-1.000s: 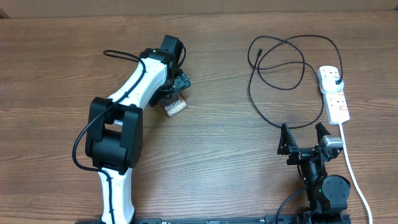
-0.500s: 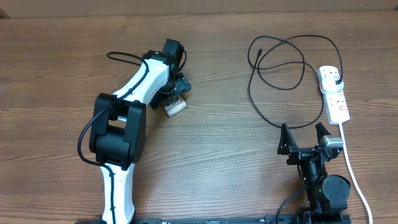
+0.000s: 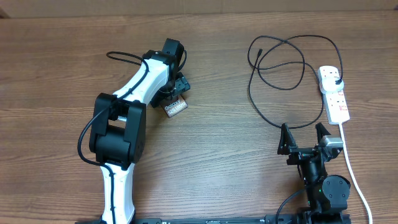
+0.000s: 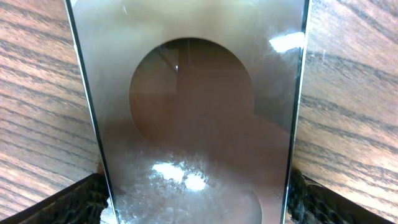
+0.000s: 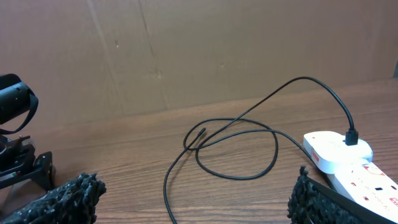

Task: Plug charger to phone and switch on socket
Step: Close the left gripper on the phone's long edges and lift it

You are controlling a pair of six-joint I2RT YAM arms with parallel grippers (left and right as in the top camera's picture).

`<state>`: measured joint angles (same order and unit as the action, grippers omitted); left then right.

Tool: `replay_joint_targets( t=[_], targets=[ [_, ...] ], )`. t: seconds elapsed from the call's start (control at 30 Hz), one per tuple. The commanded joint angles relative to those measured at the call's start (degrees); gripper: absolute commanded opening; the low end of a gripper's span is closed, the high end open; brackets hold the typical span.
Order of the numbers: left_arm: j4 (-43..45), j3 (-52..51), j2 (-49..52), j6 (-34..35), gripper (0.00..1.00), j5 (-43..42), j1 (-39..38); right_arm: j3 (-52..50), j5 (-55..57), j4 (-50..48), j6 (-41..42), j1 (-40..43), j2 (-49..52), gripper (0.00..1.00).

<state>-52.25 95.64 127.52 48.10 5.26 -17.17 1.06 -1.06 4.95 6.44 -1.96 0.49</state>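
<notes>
Phone slightly diagonal, lettered end nearward

Glossy phone fills mid-frame, near to far. Pale glare spots and a round dark reflection on its surface. Wood-grain desk left and right. Left tool: black textured pads beside both long edges, near corners.

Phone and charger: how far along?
Done: charger plugged into socket. In hand: left fingers closing on the phone. Left: connector lies loose on the table, unplugged; right fingers open, away from the socket.
</notes>
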Motion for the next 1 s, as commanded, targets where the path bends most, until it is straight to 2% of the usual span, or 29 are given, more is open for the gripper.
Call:
replay_joint_targets(
  t=[0.0, 0.63, 0.7, 0.77, 0.97],
  targets=[
    [1.07, -0.79, 3.67, 0.83, 0.91, -0.94, 0.44, -0.61, 0.09, -0.31, 0.57, 0.13, -0.33, 1.0],
    [0.42, -0.76, 3.67, 0.85, 0.77, -2.84, 0.42, -0.61, 0.09, -0.28, 0.57, 0.13, -0.33, 1.0],
    [0.46, -0.76, 3.67, 1.11, 0.74, -3.65, 0.44, -0.61, 0.09, -0.31, 0.57, 0.13, -0.33, 1.0],
    [0.46, -0.74, 3.67, 1.27, 0.65, -3.82, 0.44, -0.61, 0.09, -0.31, 0.57, 0.13, -0.33, 1.0],
    [0.22, 0.66, 3.65, 1.2, 0.56, -5.49, 0.33, -0.61, 0.09, -0.31, 0.57, 0.13, -0.33, 1.0]
  ],
)
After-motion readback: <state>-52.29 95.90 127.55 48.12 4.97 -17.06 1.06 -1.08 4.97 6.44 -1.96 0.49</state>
